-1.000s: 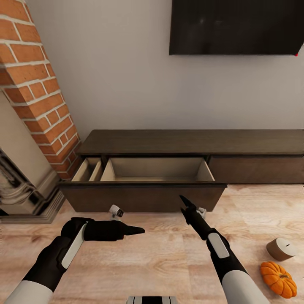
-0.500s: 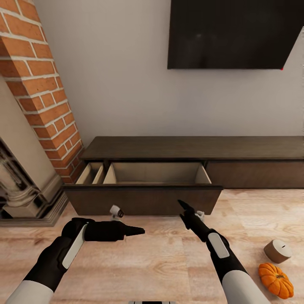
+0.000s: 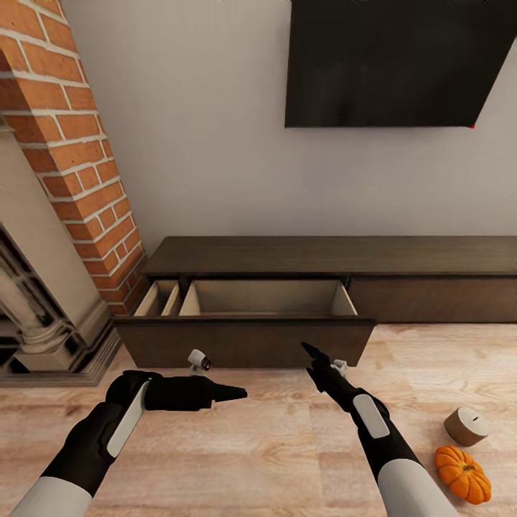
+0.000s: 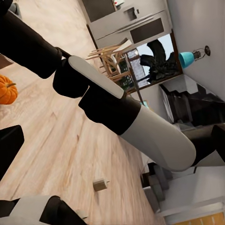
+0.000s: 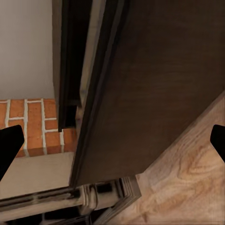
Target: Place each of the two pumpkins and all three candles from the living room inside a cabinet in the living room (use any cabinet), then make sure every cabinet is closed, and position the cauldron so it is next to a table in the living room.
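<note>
- Dark brown wood is making up the cabinet (image 3: 330, 256), which is sitting against the wall at about 12 o'clock from the robot, with one wide drawer (image 3: 244, 337) standing pulled out and showing a tan inside with nothing lying in it.
- Only one pumpkin (image 3: 462, 474) is showing in the head view, lying on the wooden floor (image 3: 273, 445) at roughly 4 o'clock, just beside the right forearm.
- Sitting close to the pumpkin, on its far side, is a beige candle (image 3: 466, 426), though whether the two are touching is hard to judge.
- Pointing across toward 3 o'clock, the left gripper (image 3: 233, 393) is hanging low over the floor in front of the drawer, its fingers looking pressed together into one tip, nothing between them.
- Reaching toward 11 o'clock, the right gripper (image 3: 310, 354) is hovering just before the drawer front; the right wrist view is showing its fingertips (image 5: 9, 147) spread wide, gripping nothing.
- Another small candle (image 4: 99, 184) is resting on the floor far off in the left wrist view, where the pumpkin (image 4: 7, 89) is also showing.
- Red brick (image 3: 72, 143) and an ornate fireplace (image 3: 36, 316) are standing at 10 o'clock, and a dark screen (image 3: 395, 64) is hanging on the wall above the cabinet.
</note>
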